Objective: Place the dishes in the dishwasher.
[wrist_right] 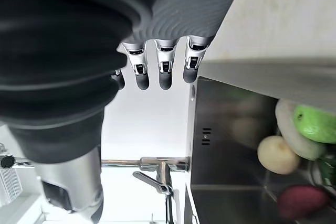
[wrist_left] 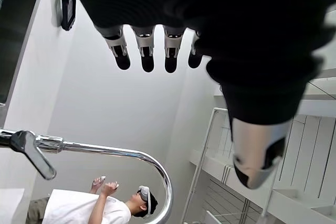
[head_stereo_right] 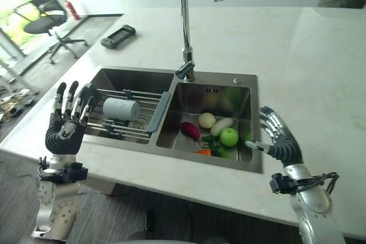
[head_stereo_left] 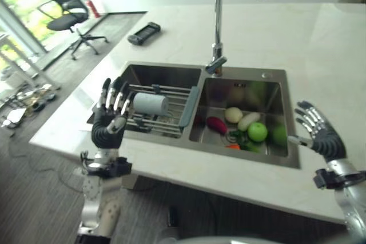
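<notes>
A pale stone counter (head_stereo_left: 269, 32) holds a double steel sink (head_stereo_right: 171, 78) in front of me, with a tall tap (head_stereo_right: 184, 27) rising behind the divider. My left hand (head_stereo_left: 110, 119) is raised upright at the near left corner of the sink, fingers straight and spread, holding nothing; just past it a wire rack (head_stereo_left: 163, 110) spans the left basin, and a pale paper roll lies on its side on the rack, apart from my fingers. My right hand (head_stereo_right: 280, 138) hovers over the counter by the right rim of the sink, fingers loose and apart, empty too; beside it the right basin holds a green apple (head_stereo_right: 229, 136), a pale round vegetable (head_stereo_right: 206, 120), a long pale one (head_stereo_right: 222, 126) and a dark red one (head_stereo_right: 190, 130). Farther off, a dark remote (head_stereo_left: 144, 32) lies on the counter's far left; an office chair (head_stereo_left: 67, 10) stands on the floor beyond; a person (wrist_left: 89, 208) in white shows in the left wrist view.
</notes>
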